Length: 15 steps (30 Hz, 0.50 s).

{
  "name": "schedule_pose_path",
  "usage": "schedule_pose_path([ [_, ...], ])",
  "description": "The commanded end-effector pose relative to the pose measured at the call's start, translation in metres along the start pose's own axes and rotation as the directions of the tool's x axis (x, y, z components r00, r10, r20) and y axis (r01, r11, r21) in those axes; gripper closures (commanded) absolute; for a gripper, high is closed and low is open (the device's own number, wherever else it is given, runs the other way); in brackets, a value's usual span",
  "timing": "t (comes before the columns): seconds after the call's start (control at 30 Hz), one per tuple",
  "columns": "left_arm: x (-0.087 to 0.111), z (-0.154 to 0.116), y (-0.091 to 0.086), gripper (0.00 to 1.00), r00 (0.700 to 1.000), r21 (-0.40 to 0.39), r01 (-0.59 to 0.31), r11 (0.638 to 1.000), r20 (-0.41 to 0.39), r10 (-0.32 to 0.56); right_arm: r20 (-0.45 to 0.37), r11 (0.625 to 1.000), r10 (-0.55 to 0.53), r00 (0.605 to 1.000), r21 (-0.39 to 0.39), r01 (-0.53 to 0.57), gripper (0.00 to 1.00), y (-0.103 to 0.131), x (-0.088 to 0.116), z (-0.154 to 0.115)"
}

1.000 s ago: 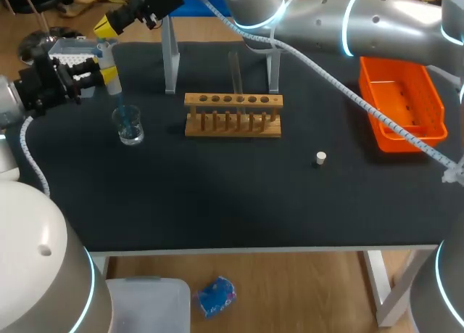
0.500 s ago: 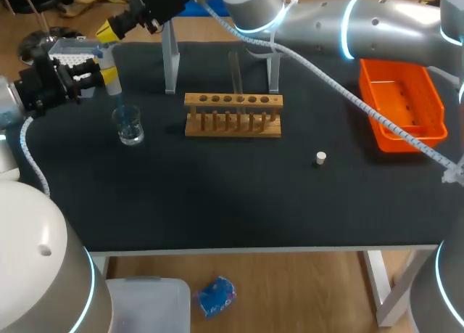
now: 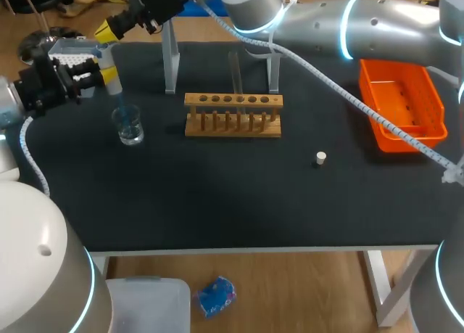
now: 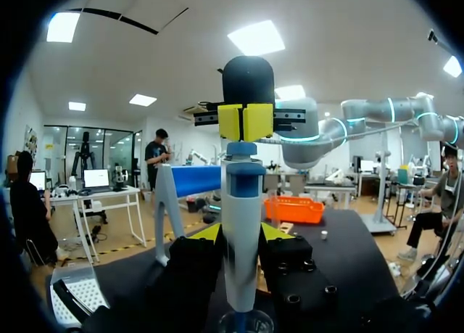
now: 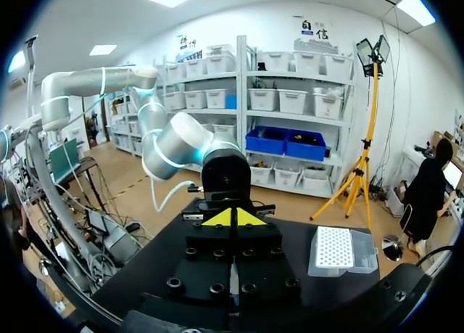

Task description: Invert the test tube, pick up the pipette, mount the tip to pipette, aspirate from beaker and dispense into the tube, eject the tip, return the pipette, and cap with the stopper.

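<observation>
In the head view my left gripper (image 3: 105, 66) is shut on the white and blue pipette (image 3: 114, 86), held upright at the table's far left. Its tip points down into the small glass beaker (image 3: 130, 125). My right gripper (image 3: 109, 30), reaching across from the right, is shut and sits at the pipette's top end. The left wrist view shows the pipette (image 4: 243, 231) between my fingers, the right gripper's yellow tips (image 4: 245, 121) on its top and the beaker (image 4: 246, 322) below. A clear test tube (image 3: 235, 72) stands upright in the wooden rack (image 3: 232, 117). The white stopper (image 3: 320, 157) lies right of the middle.
An orange bin (image 3: 402, 104) sits at the table's far right. A white tip box (image 3: 69, 54) stands at the far left edge, behind the left gripper, and shows in the right wrist view as the tip box (image 5: 337, 249). A grey stand (image 3: 170, 57) rises behind the rack.
My right gripper has shifted very slightly at the pipette's top. The left gripper, pipette and beaker have stayed in place.
</observation>
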<state>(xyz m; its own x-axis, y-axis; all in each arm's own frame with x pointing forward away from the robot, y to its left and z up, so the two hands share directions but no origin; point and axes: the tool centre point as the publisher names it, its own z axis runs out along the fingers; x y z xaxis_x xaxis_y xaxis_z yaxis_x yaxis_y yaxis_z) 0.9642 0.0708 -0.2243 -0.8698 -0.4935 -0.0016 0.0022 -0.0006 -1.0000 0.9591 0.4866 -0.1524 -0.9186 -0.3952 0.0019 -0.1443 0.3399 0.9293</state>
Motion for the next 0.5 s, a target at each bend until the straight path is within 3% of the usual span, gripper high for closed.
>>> schedule_pose_path([
  [0.03,-0.001,0.000,-0.003,1.00,1.000,0.001,0.000,1.000,0.000,0.000,-0.001,1.000,-0.013,1.000,0.016,0.013,1.00,0.009,-0.001,-0.003],
  [0.5,-0.001,0.000,-0.003,1.00,1.000,0.001,0.000,1.000,0.000,0.000,0.022,0.998,-0.064,0.998,0.028,0.063,1.00,0.032,0.005,-0.013],
])
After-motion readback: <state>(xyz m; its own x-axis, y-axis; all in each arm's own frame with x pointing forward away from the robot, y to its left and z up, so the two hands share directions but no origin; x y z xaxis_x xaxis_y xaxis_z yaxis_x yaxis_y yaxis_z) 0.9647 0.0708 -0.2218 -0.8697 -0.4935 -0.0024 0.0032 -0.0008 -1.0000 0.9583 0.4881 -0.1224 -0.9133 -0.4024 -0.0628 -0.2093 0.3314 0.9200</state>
